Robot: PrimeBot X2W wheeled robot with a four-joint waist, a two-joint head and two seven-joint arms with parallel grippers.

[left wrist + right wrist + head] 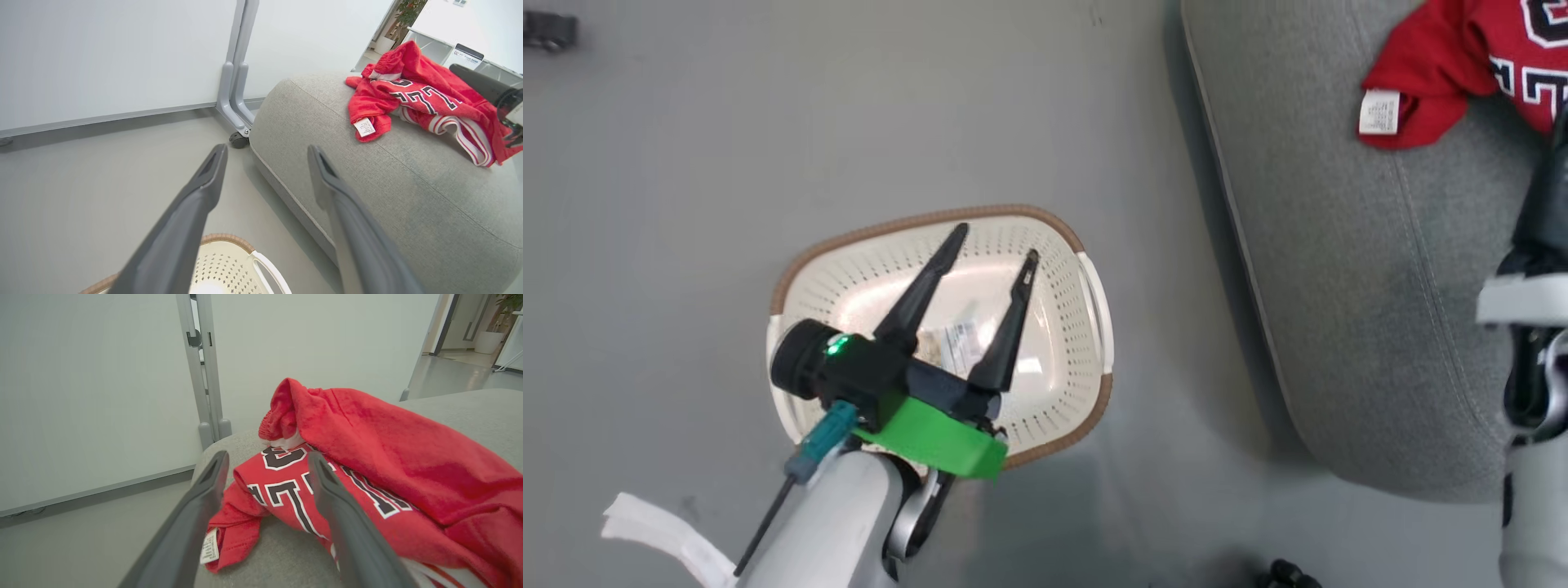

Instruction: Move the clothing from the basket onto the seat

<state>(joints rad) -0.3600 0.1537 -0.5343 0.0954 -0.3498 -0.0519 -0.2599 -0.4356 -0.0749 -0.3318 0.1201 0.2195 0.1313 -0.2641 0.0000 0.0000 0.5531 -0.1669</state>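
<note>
- Altogether two pieces of clothing (425,98), both red, lay heaped on the seat (1339,269): one jersey (294,490) with black-and-white lettering, one plain garment (388,449) draped over it.
- One seat: grey, stitched seam.
- One basket (1062,269): cream, perforated, brown-rimmed, stood on the floor (686,204) beside the seat.
- Left gripper (997,243): spread wide above the basket, held nothing.
- Right gripper (267,456): parted over the jersey, held nothing.

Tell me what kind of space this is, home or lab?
Most likely an office or lab test area, not a home: white partition panels on a castor foot, bare smooth grey floor, and an open hallway with a potted plant beyond the seat.
</note>
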